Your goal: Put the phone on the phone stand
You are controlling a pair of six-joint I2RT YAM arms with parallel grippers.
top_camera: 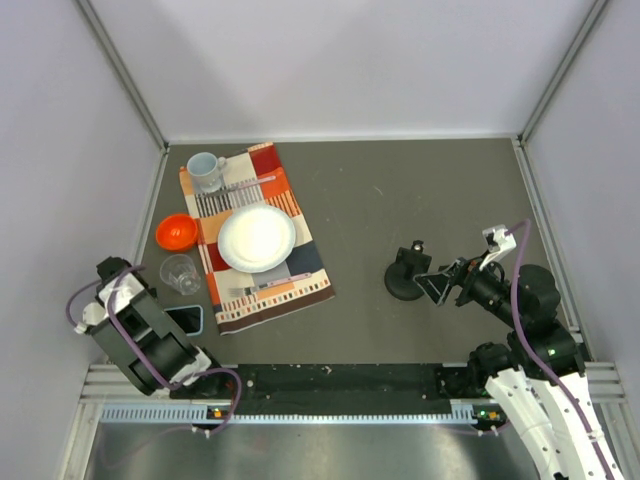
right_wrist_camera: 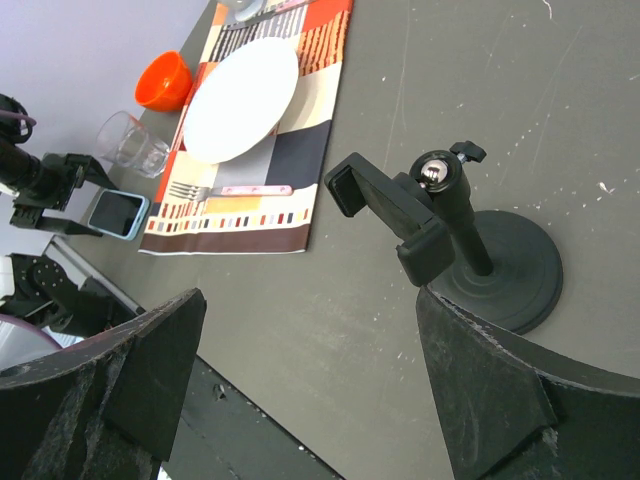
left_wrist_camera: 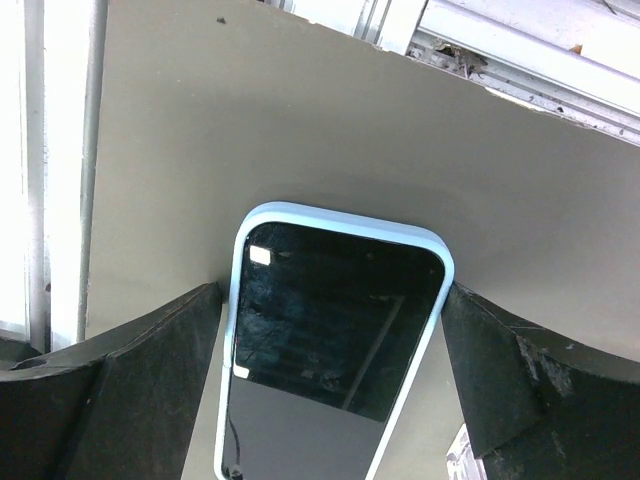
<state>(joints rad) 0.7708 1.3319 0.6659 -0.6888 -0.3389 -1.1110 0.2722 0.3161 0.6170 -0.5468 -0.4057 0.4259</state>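
Note:
The phone (left_wrist_camera: 330, 340), with a black screen and a light blue edge, lies flat on the grey table at the near left (top_camera: 186, 319). My left gripper (left_wrist_camera: 333, 288) is open and straddles the phone's end, with one finger (left_wrist_camera: 150, 380) close to each long edge. In the top view the left gripper (top_camera: 168, 324) covers part of the phone. The phone stand (top_camera: 408, 275), black with a round base and a clip on top, stands upright at the right. My right gripper (top_camera: 440, 283) is open and empty just beside the stand (right_wrist_camera: 470, 240), whose base lies next to my right finger (right_wrist_camera: 500, 400).
A striped placemat (top_camera: 305, 270) at the left carries a white plate (top_camera: 257, 238), a mug (top_camera: 206, 170) and cutlery. An orange bowl (top_camera: 175, 232) and a clear glass (top_camera: 181, 272) stand just beyond the phone. The metal rail (top_camera: 330, 395) runs along the near edge.

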